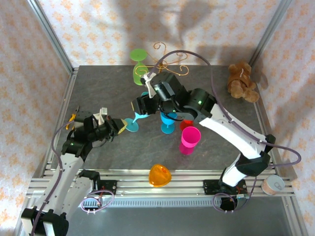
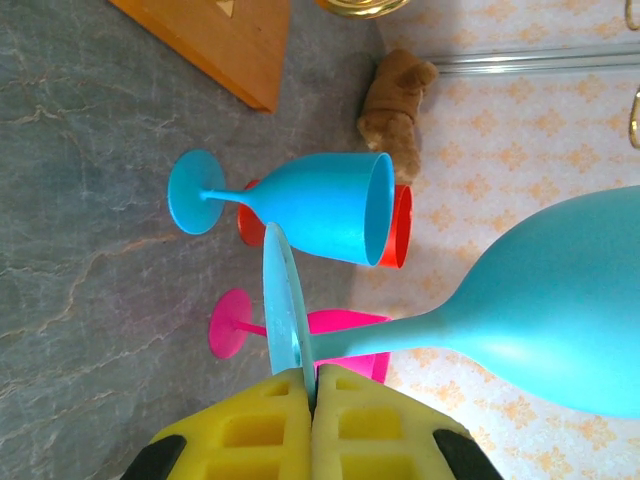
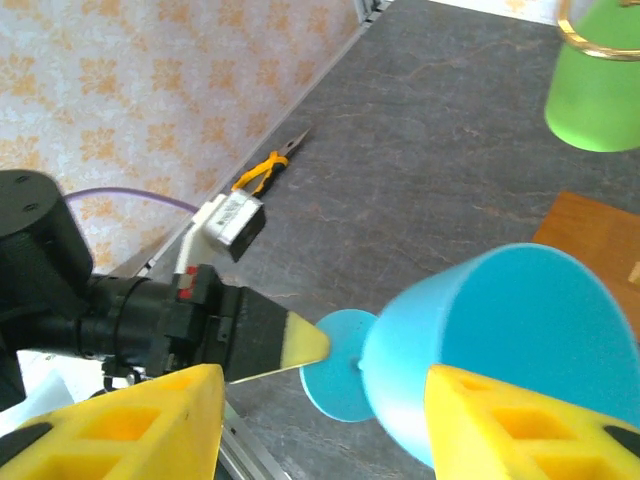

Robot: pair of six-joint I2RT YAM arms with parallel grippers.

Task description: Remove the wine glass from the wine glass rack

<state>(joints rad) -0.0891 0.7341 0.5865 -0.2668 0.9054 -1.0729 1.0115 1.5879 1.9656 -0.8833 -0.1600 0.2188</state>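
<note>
The wine glass [image 2: 570, 310], smooth matte teal plastic with a rounded bowl, thin stem and flat disc foot, is held sideways in the air just in front of the wine glass rack [image 1: 170, 64], off its wire arms. The disc foot is pinched edge-on by the left gripper [image 2: 310, 385], with its ribbed yellow pads [image 2: 360, 420] pressed together on the rim.

In the right wrist view, the right gripper [image 3: 322, 380] is spread wide with the glass bowl [image 3: 500, 330] between its yellow fingers. Contact with the bowl cannot be told.

The rack is made of thin gold wire with curled scroll arms, set on a flat square orange-brown base [image 2: 220, 35] of wood-like finish. A translucent green glass [image 1: 139, 73] is seen hanging bowl-down at the rack's left side.

Near the front of the rack base, a glossy blue glass [image 1: 167, 120] is standing upright. A red cup [image 1: 186, 124] is just beside it and a pink glass [image 1: 190, 137] is a little further from the rack.

A brown plush teddy bear [image 1: 241, 81] is placed well to the right of the rack, against the wall. Yellow-handled pliers [image 3: 265, 168] are lying well to the left of the rack.

The table [image 1: 98, 93] under the rack is a dark grey slab with stone-like veining.
</note>
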